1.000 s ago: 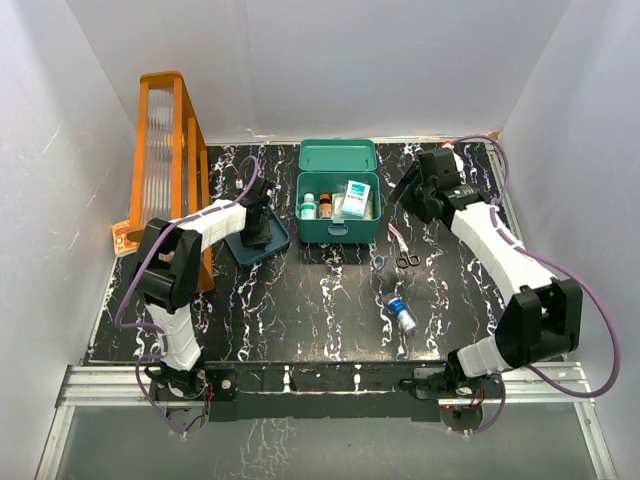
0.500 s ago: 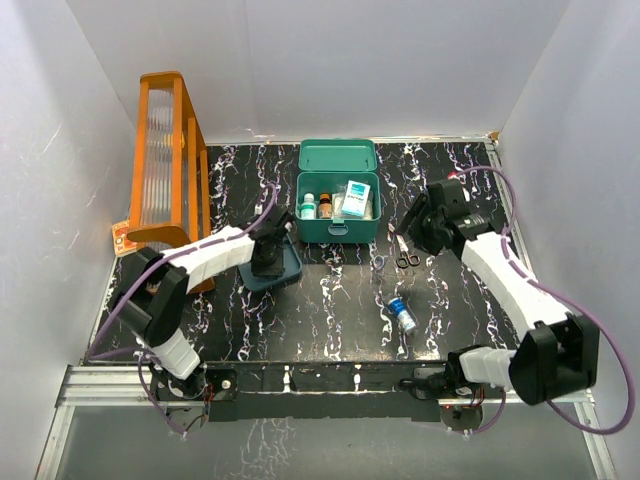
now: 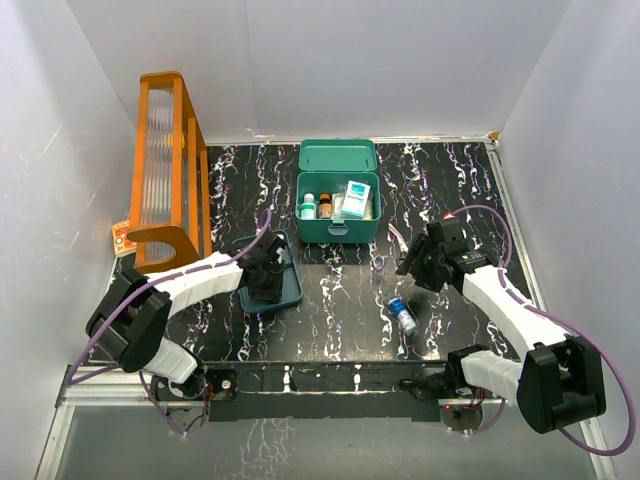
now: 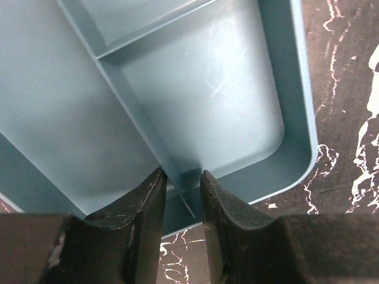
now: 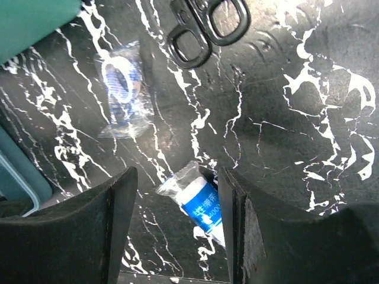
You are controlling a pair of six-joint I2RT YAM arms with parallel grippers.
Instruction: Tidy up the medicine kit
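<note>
Left of centre, the left end effector (image 4: 180, 177) is clamped on a divider wall of the flat blue-teal plastic tray (image 4: 249, 106), probably to drag it across the black marbled desk (image 3: 330, 310). At upper centre, the teal-green rectangular plastic medicine kit (image 3: 320, 230) stands open, ready for filling. At lower right, the right end effector (image 5: 176, 195) hangs with its fingers apart over a blue-and-white wrapped packet (image 5: 204, 208), apparently lining up a pick.

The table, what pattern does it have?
The table is black with white marble veins; right wrist view shows it best.
</note>
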